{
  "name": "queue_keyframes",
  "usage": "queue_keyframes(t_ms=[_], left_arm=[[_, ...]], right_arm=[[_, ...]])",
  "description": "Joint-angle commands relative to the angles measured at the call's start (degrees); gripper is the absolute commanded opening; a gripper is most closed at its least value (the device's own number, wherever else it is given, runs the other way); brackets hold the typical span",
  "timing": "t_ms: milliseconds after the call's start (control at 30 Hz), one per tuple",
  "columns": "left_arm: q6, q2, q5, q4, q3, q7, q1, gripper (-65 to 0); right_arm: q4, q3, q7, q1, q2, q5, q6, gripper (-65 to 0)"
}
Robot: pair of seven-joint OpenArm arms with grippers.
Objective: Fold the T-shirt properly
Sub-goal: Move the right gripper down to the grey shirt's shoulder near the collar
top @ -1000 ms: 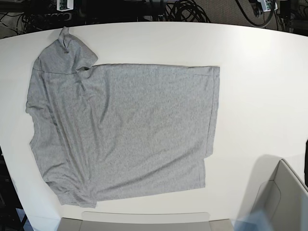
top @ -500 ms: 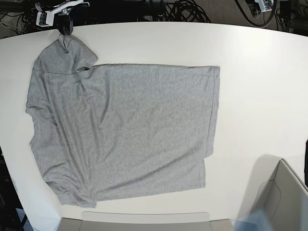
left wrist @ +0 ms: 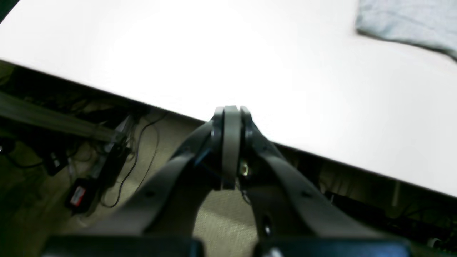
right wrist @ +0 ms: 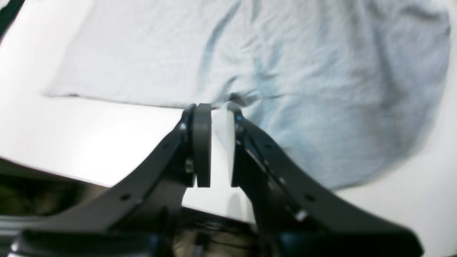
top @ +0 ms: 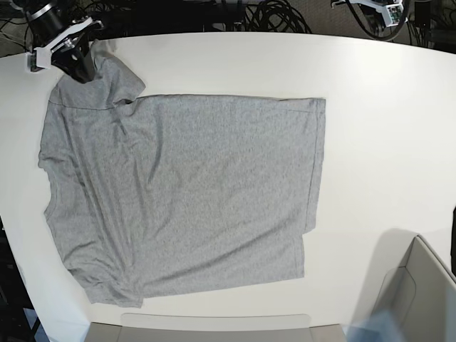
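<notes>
**Q:** Which parts are hidden or unclear?

**A:** In the base view the right gripper (top: 80, 68) sits at the far left corner of the T-shirt (top: 185, 192), and its dark fingertips show, held well above the cloth. The right wrist view is blurred; it shows the fingers (right wrist: 202, 142) a narrow gap apart, with pale material between them that may be cloth or table (not distinguishable). The left gripper (left wrist: 230, 117) has its jaws pressed together on nothing, over the table (left wrist: 221, 53) edge; in the base view only a small part of that arm appears at the top right. No printed lettering is visible on the upward face. A box wall (top: 420, 285) is cut off at the lower right.

**Q:** Where is the T-shirt and how does it lie?

**A:** Flat on the white table, left of centre. Its straight hem faces right; the wrinkled sleeve end faces left, with one sleeve bunched at the far left corner. The long axis runs left to right.
</notes>
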Motion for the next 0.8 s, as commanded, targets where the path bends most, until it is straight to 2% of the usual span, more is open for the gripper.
queue_keyframes(t_ms=[0, 100, 167, 300, 367, 567, 767], left_arm=[[0.42, -0.19, 0.22, 1.01, -0.2, -1.46, 0.79, -64.6], [0.42, -0.55, 0.22, 1.01, -0.02, -1.46, -0.26, -64.6], [0.42, -1.43, 0.22, 1.01, -0.02, -1.46, -0.35, -64.6], [0.42, -6.26, 0.22, 1.01, 1.56, -1.46, -0.44, -64.6], [0.42, -8.37, 0.22, 1.01, 2.18, -1.46, -0.44, -64.6], [0.42, -15.14, 0.13, 1.01, 4.2, -1.37, -0.44, -64.6], [0.51, -21.12, 0.13, 1.01, 4.29, -1.28, -0.44, -64.6]], right_arm=[[0.77, 3.4, -0.65, 1.82, -0.26, -0.11, 1.89, -56.4], [0.42, 10.96, -7.77, 8.68, -2.1, -6.53, 1.89, -56.2], [-0.11, 14.48, -11.46, 11.67, -2.46, -9.17, 1.89, -53.8], [-0.99, 17.38, -16.12, 11.93, -3.86, -6.88, 1.89, -51.6], [-1.52, 17.64, -16.48, 10.7, -5.09, -4.42, 1.89, -51.6], [-5.12, 17.56, -16.56, 10.17, -9.58, -3.36, 1.89, -51.6], [-13.39, 17.64, -16.3, 10.09, -10.98, 2.88, 1.89, -51.6]])
